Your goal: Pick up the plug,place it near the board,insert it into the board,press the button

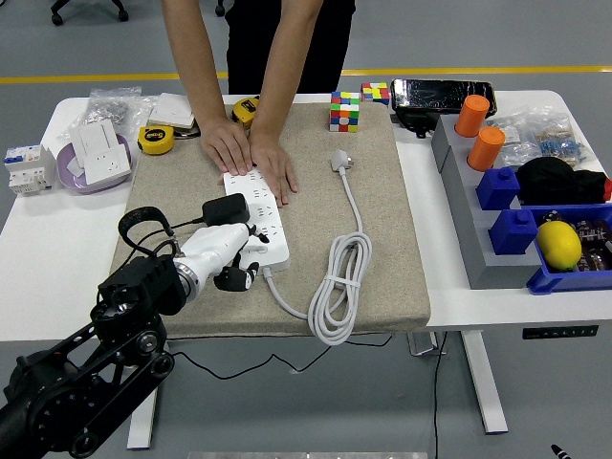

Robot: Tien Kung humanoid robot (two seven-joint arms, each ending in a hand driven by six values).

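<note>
The power strip's own plug lies on the beige mat (382, 249), well apart from our left robot hand (229, 260), to the far right of it, and its white cable (335, 287) runs down to a coil and then back to the power strip (256, 218). Our left robot hand rests at the near end of the power strip with the fingers curled; a dark part sits between them, but we cannot tell if they grip something or only press on the strip. The right arm is not in view. Beyond our hand, a person keeps both hands (251, 158) flat on the far end of the strip and holds it steady on the bench (449, 287). We judge that the black plug is already picked up and inserted. To do this step well, we should keep the hand at the near end of the strip and press the button.
</note>
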